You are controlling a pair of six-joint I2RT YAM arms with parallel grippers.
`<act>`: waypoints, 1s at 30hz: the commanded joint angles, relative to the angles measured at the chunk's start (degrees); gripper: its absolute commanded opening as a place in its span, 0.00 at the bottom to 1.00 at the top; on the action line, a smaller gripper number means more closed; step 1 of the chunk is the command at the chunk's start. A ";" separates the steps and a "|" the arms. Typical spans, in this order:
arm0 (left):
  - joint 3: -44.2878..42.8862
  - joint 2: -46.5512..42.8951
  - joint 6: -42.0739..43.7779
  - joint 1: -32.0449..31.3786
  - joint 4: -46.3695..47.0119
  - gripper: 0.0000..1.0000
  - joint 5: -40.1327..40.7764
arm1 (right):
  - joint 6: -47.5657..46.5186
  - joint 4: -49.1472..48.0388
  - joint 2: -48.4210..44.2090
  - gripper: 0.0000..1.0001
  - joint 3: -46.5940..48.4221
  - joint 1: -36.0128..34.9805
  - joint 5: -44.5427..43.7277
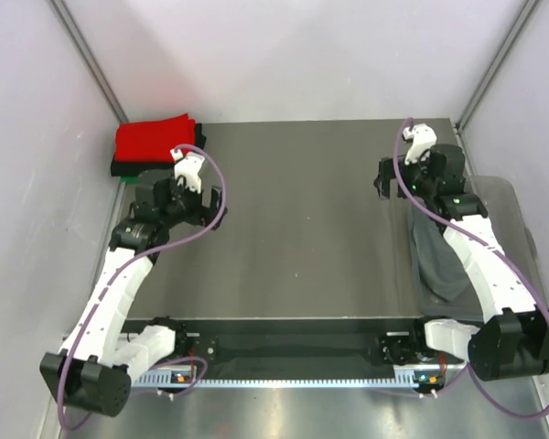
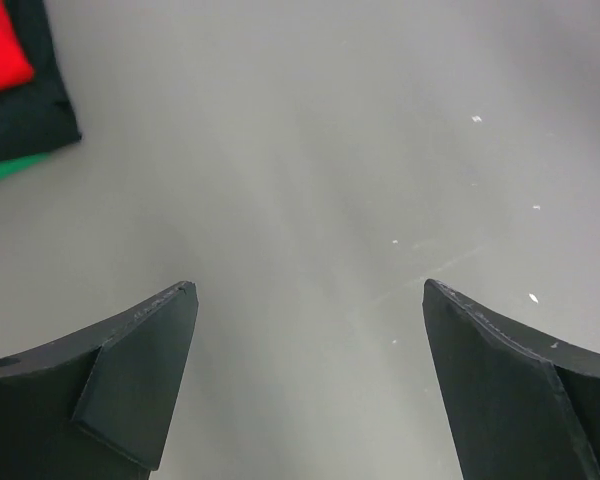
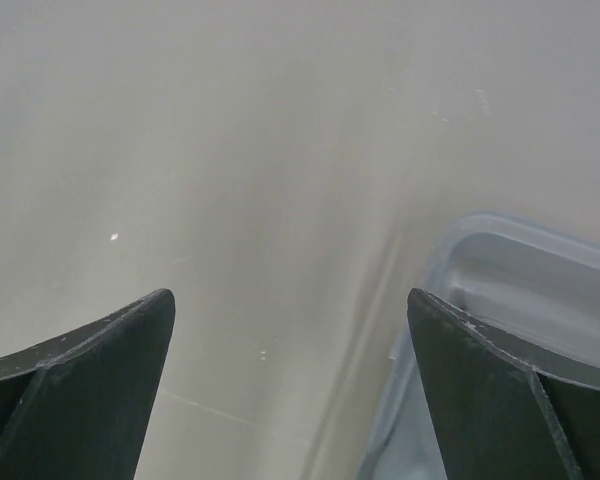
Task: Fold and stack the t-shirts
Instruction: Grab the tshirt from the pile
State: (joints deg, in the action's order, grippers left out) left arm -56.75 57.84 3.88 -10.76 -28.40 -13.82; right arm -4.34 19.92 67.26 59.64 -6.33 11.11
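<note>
Both sets of fingers stood wide apart and empty. The left fingers (image 2: 310, 295) hung over bare counter (image 1: 302, 219). The right fingers (image 3: 290, 295) hung just beside the clear bin (image 3: 520, 260). The dark grey t-shirt (image 1: 435, 261) lay in that bin, to the right of the right fingers and nearer the bases. Its long axis ran near to far, partly under the right arm. The red t-shirt (image 1: 151, 139) topped the black t-shirt (image 2: 30, 110) and green t-shirt (image 2: 5, 170) at the far left corner. Judgement: the right arm was nearer the unfolded shirt.
</note>
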 commanded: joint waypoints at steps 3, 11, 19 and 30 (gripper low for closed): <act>1.81 -6.68 1.57 2.24 0.10 0.99 -5.69 | -2.59 1.07 -2.48 1.00 2.40 5.00 -4.62; 6.30 -13.63 9.17 2.94 -1.38 0.95 -8.49 | -15.08 18.46 -2.93 0.82 7.78 17.40 -9.25; 4.72 -15.22 9.57 5.75 -4.47 0.90 -10.95 | -19.57 23.49 -3.29 0.60 -0.48 23.11 2.40; 4.81 -16.89 8.78 7.51 -5.26 0.89 -12.98 | -21.50 23.58 7.61 0.51 -4.44 27.41 9.01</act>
State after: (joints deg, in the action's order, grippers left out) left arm -50.54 42.13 12.16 -3.70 -33.89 -24.93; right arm -24.47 43.72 72.51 55.61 18.61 18.20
